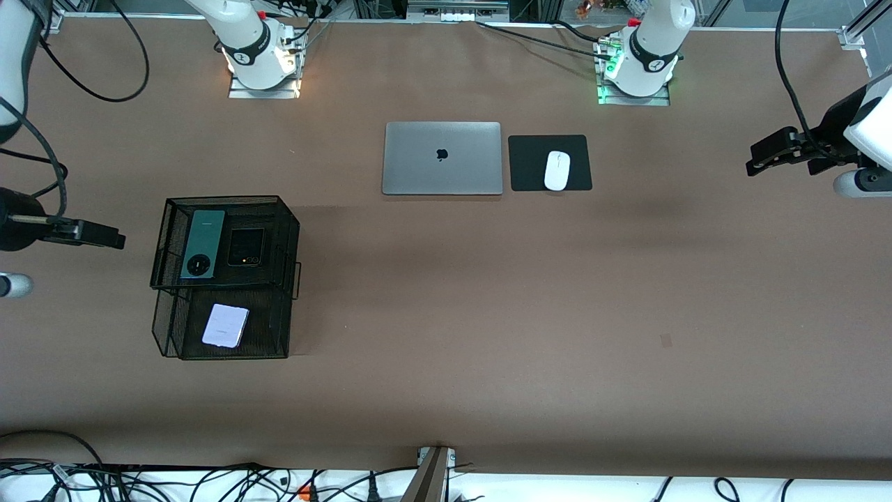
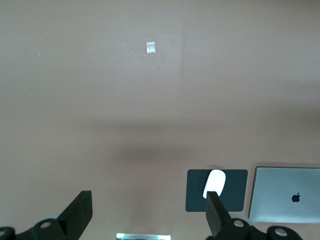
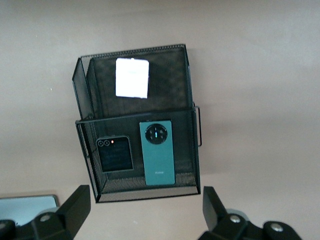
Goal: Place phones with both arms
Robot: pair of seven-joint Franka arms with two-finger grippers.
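Cables (image 1: 209, 481) edge brown table (image 1: 446, 335); left arm waits, right arm moves, both jaws open.

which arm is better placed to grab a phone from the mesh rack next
Right. The right gripper, open, hangs beside the mesh rack holding the green phone; the left gripper, open, is at the table's other end.

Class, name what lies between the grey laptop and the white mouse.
Only the edge of the black mouse pad under the mouse, beside the laptop; seen in the front view.
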